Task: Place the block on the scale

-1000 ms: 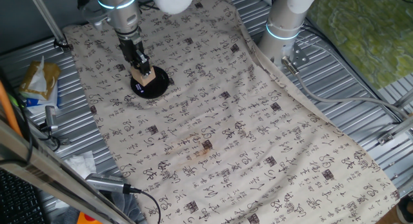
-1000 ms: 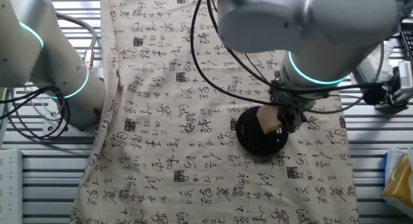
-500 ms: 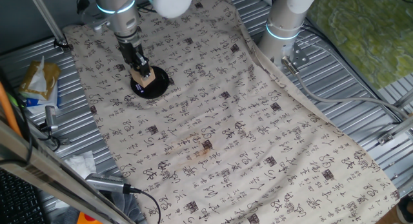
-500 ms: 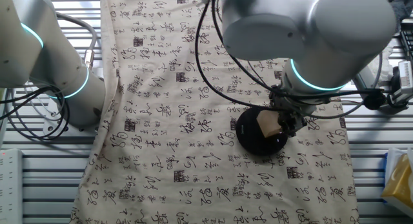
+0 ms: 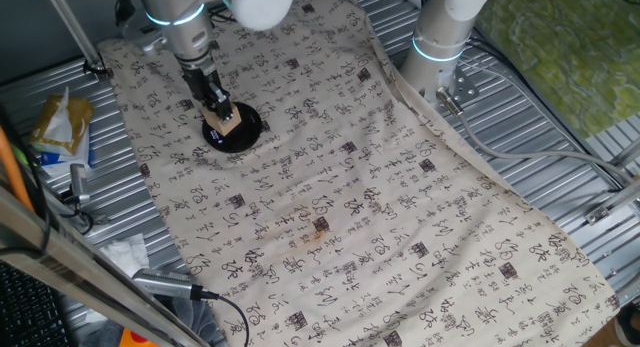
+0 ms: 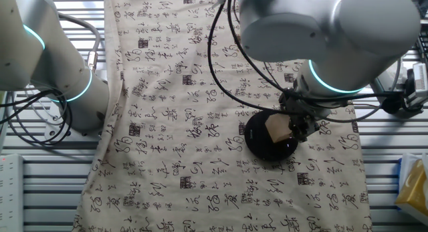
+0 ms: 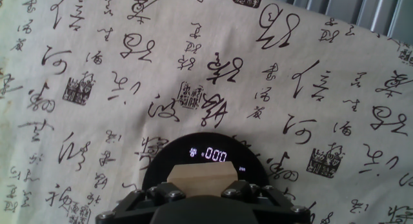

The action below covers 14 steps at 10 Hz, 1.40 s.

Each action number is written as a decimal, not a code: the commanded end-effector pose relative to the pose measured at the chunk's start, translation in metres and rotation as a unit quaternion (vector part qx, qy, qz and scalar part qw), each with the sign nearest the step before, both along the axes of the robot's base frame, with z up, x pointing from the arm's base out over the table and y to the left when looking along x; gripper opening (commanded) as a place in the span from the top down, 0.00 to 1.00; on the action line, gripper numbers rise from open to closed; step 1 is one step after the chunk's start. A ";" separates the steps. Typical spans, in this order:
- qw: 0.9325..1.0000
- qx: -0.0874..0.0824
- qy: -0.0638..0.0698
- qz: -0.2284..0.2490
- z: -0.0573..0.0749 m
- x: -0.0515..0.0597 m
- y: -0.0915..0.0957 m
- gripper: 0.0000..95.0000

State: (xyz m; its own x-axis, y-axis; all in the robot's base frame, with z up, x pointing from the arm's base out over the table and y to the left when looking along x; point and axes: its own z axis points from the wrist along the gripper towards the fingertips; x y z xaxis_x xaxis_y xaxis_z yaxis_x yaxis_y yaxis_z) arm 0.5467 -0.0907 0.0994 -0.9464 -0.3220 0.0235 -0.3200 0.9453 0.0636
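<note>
- The block [image 7: 199, 180] looks like pale, matt wood with plain faces.
- The scale [image 7: 161, 167] is black and smooth (its display glows faintly).
- The cloth [image 5: 380, 207] is beige, printed, slightly wrinkled fabric.
- The worktop [image 5: 530, 117] is ribbed grey metal.
- The end effector [image 5: 222, 115] is dark, matt.

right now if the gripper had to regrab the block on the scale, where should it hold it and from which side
Probably from straight above, pinching two opposite flat side faces of the block. It is a plain cube sitting over the low black scale, so its sides are parallel and the cloth around it is open. The gripper already sits there; whether it is closed on the block cannot be told.
</note>
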 end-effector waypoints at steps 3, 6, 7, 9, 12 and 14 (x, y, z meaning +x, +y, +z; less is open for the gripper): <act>1.000 0.000 0.000 0.002 -0.002 0.000 0.000 1.00; 1.000 0.000 -0.002 0.005 -0.005 0.000 0.000 1.00; 1.000 0.000 -0.002 0.007 -0.006 0.000 0.000 1.00; 1.000 0.000 -0.002 0.011 -0.009 0.000 0.000 1.00; 1.000 -0.003 0.004 0.018 -0.013 0.001 0.000 1.00; 1.000 -0.004 0.007 0.021 -0.014 0.000 0.000 1.00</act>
